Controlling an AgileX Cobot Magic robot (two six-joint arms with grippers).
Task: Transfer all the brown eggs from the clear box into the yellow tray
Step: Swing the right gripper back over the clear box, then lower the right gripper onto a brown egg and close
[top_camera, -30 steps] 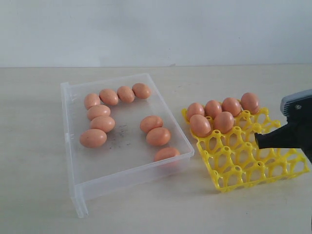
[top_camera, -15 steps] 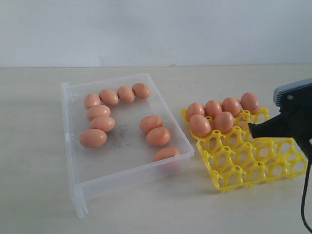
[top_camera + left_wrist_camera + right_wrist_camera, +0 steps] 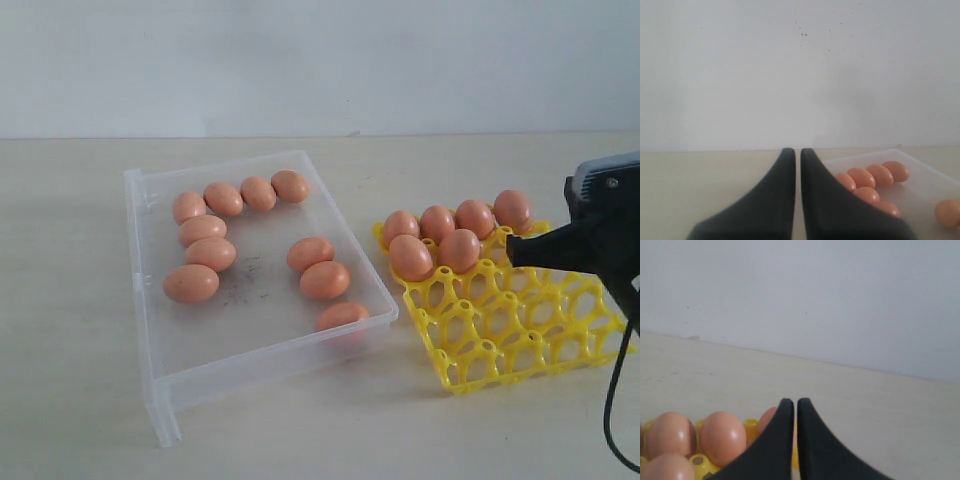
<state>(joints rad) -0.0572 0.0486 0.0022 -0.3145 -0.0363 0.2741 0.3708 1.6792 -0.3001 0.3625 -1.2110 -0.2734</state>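
- Brown eggs (image 3: 459,249): six sit in the yellow tray (image 3: 430,335), the nearest just at 9 o'clock of the right gripper (image 3: 513,250). Its fingers are pressed together on nothing, over the tray.
- Left gripper (image 3: 794,152): fingers likewise closed and empty, with the clear box (image 3: 260,310) just past them.
- Ten eggs lie in that box, at 9 o'clock of the tray.

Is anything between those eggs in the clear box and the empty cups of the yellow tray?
Only the low tray-side wall of the clear box, which the brown eggs must be lifted over. The yellow tray has open near cups; six seated eggs fill its far side.
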